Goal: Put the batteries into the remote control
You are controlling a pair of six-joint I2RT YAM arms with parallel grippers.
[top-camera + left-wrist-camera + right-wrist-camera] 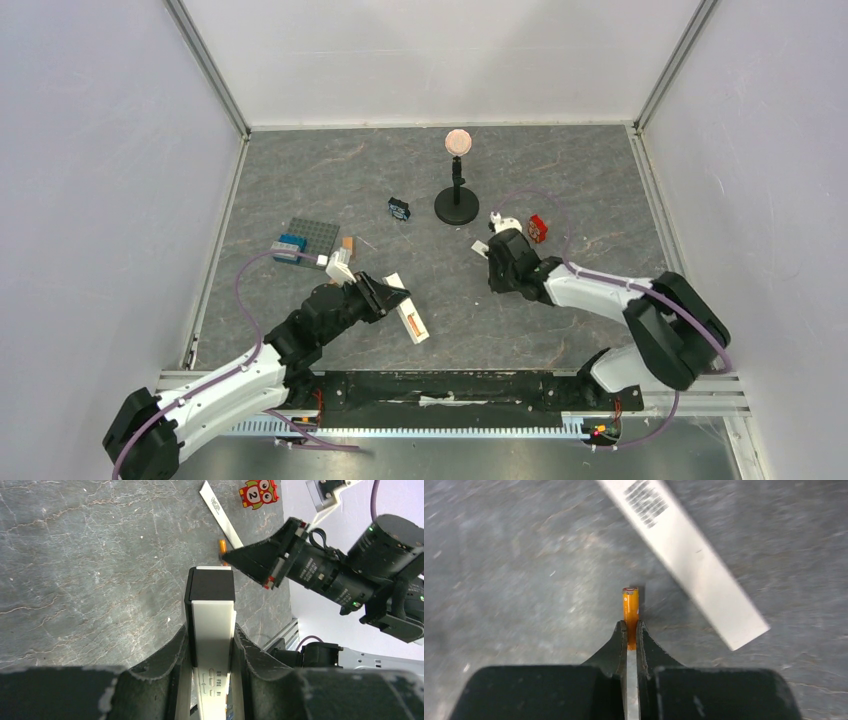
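Note:
My left gripper is shut on the white remote control and holds it by its long sides, black end pointing away. An orange strip shows along the remote's face in the top view; I cannot tell if it is a battery. My right gripper is shut on one orange battery low over the table. That battery also shows in the left wrist view, just beyond the remote's black end, at the right gripper's tip.
A flat white strip with a barcode lies beside the right gripper. A red owl tile, a black stand with a pink disc, a small blue-black object and a grey baseplate with bricks stand further back.

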